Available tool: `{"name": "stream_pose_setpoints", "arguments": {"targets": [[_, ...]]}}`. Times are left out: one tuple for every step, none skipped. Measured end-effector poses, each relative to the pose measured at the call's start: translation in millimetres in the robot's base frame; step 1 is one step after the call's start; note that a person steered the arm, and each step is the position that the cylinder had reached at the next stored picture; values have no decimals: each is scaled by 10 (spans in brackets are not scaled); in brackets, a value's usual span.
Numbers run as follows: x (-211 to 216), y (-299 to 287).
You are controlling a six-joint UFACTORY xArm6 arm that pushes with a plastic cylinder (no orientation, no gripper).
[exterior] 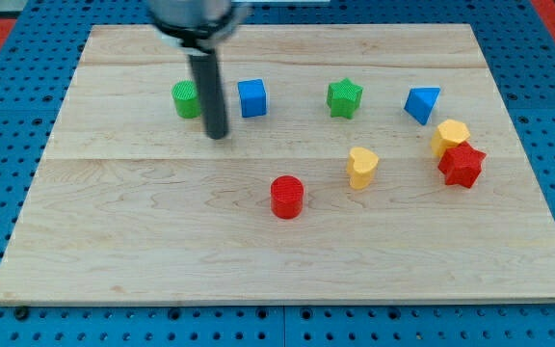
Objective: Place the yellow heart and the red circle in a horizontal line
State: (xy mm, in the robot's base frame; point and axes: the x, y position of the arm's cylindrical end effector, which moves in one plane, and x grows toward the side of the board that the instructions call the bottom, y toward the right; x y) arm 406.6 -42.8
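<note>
The yellow heart (pixel 361 167) lies right of the board's middle. The red circle (pixel 286 197) lies below and to the left of it, a short gap apart. My tip (pixel 218 133) rests on the board at the upper left, between the green circle (pixel 187 99) and the blue cube (pixel 251 97), just below them. It is well above and to the left of the red circle and touches no block that I can see.
A green star (pixel 345 97) and a blue triangle (pixel 422 104) sit along the top. A yellow hexagon (pixel 450 136) and a red star (pixel 462 165) touch at the right. The wooden board (pixel 114 260) lies on a blue pegboard.
</note>
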Motion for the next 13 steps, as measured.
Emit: {"name": "stream_pose_setpoints", "arguments": {"targets": [[11,865],[109,1455],[237,1502],[394,1794],[633,1965],[1057,1493],[814,1254],[740,1271],[1473,1282],[1557,813],[1066,585],[935,316],[1105,51]]}}
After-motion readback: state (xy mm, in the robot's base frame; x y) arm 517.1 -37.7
